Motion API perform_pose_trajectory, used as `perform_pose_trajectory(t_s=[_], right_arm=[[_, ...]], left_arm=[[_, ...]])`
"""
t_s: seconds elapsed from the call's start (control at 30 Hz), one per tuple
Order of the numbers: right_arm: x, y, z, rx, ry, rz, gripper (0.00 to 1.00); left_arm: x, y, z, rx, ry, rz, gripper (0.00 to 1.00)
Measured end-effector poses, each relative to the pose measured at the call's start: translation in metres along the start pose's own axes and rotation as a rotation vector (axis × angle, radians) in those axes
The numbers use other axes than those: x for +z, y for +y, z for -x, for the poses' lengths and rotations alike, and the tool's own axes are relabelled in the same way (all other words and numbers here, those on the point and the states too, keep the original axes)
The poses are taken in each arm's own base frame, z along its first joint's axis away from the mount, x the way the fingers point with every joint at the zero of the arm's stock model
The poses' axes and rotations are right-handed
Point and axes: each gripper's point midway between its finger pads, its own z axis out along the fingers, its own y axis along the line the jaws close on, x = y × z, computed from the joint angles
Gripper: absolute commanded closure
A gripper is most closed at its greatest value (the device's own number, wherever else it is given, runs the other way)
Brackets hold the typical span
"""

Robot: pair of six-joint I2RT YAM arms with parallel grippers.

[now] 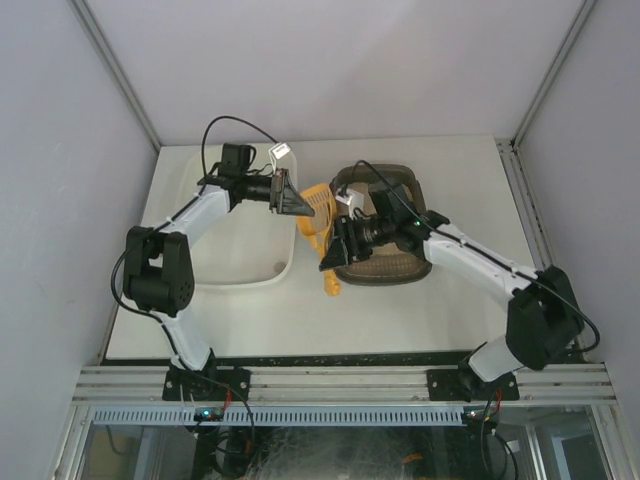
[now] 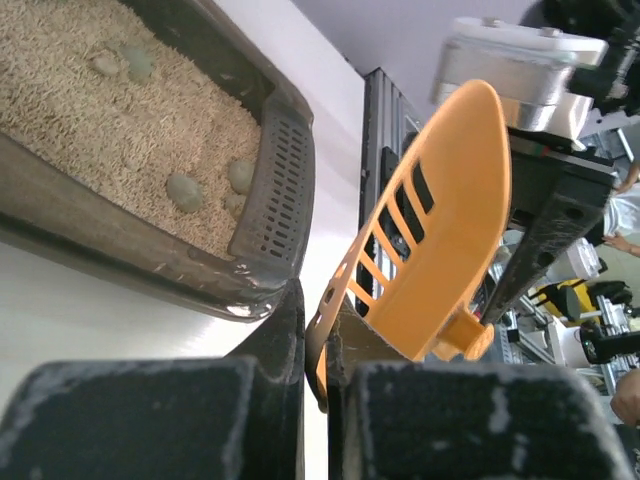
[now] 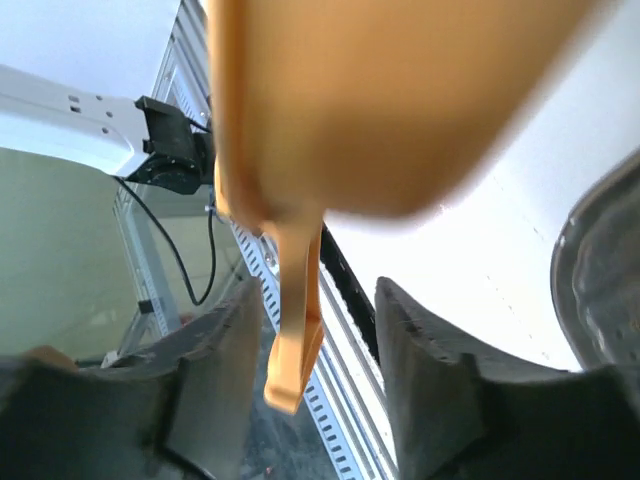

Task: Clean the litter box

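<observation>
The left gripper (image 2: pixel 315 335) clamps the slotted end of the orange scoop (image 2: pixel 440 240), while the right gripper (image 3: pixel 315 320) stands apart around the handle without touching it. The litter box (image 1: pixel 392 279) sits toward the table's far edge, right of the white tub (image 1: pixel 250 278). Grey clumps (image 2: pixel 183 190) lie in its litter, so the scooping looks largely undone.

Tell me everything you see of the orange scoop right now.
The orange scoop looks like glossy plastic: a curved blade with slots and a narrow handle. It is held up beside the litter box. The left tool is shut on its rim; the right tool is open, its fingers either side of the handle.
</observation>
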Motion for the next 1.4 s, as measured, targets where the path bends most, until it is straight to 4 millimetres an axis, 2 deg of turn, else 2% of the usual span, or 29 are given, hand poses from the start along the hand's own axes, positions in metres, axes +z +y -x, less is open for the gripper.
perform_pose_trajectory(t_s=[0.1,0.2,0.3,0.43,0.57,0.7,0.87,1.1,1.13,1.2,1.27,1.3,1.33,1.4], right_arm=[[-0.012,-0.003,-0.012,0.016,-0.061,-0.046,0.45],[-0.023,-0.001,-0.012,-0.004,-0.154,-0.079,0.45],[-0.031,-0.002,-0.009,-0.019,-0.259,-0.1,0.45],[-0.031,-0.013,-0.008,0.011,-0.341,-0.126,0.46],[-0.032,-0.009,0.008,0.004,-0.418,-0.112,0.48],[-0.033,-0.002,0.02,-0.008,-0.46,-0.08,0.53],[-0.026,-0.003,0.024,0.004,-0.45,-0.064,0.59],[-0.025,0.0,0.03,0.01,-0.429,-0.058,0.48],[-0.024,0.0,0.03,0.014,-0.423,-0.06,0.45],[-0.024,0.001,0.031,0.018,-0.405,-0.06,0.33],[-0.023,0.004,0.032,0.025,-0.381,-0.049,0.31],[-0.024,0.006,0.032,0.029,-0.365,-0.042,0.26],[-0.024,0.008,0.034,0.034,-0.352,-0.035,0.04],[-0.027,0.01,0.036,0.046,-0.336,-0.028,0.0]], left_arm=[[0.004,0.005,0.003,-0.034,-0.023,0.038,1.0],[0.005,0.005,0.003,-0.098,-0.081,0.054,1.0],[0.007,0.001,0.012,-0.157,-0.152,0.036,1.0],[0.006,-0.014,0.032,-0.164,-0.231,-0.02,1.0],[0.002,-0.029,0.05,-0.107,-0.285,-0.061,1.0],[-0.003,-0.033,0.054,-0.097,-0.308,-0.072,1.0],[-0.006,-0.023,0.052,-0.118,-0.329,-0.059,1.0],[-0.007,-0.006,0.044,-0.184,-0.342,-0.04,1.0],[-0.007,-0.004,0.043,-0.191,-0.345,-0.037,1.0],[-0.007,-0.001,0.042,-0.203,-0.348,-0.032,1.0],[-0.007,0.004,0.042,-0.213,-0.356,-0.026,1.0],[-0.007,0.005,0.042,-0.218,-0.359,-0.023,1.0],[-0.007,0.007,0.042,-0.225,-0.363,-0.02,1.0],[-0.008,0.009,0.042,-0.235,-0.371,-0.015,1.0]])
